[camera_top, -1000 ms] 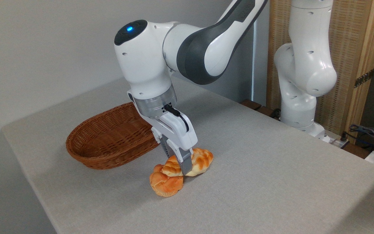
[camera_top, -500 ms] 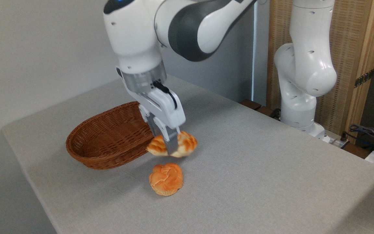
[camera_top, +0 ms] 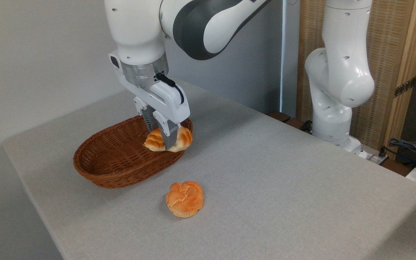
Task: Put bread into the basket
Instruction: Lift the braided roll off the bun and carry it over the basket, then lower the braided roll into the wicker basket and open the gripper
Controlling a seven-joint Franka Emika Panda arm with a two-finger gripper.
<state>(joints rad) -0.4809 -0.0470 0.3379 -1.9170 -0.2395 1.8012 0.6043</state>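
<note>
The bread [camera_top: 183,138], a pale golden braided loaf with brown patches, hangs in the air over the right end of the basket. My gripper [camera_top: 165,141] is shut on its middle, fingers pointing down, and one finger covers the loaf's centre. The basket [camera_top: 112,169], an oval reddish-brown wicker one, sits on the table at the left with nothing lying in it.
A small round orange knotted bun [camera_top: 185,198] lies on the grey tablecloth in front of the basket. The arm's white base [camera_top: 334,104] stands at the table's far right edge. Cables [camera_top: 410,148] lie at the far right. The table edge runs close along the left.
My gripper has lifted the bread off the table from beside the bun and carried it up and to the left, over the basket's right end. The bun stays in place.
</note>
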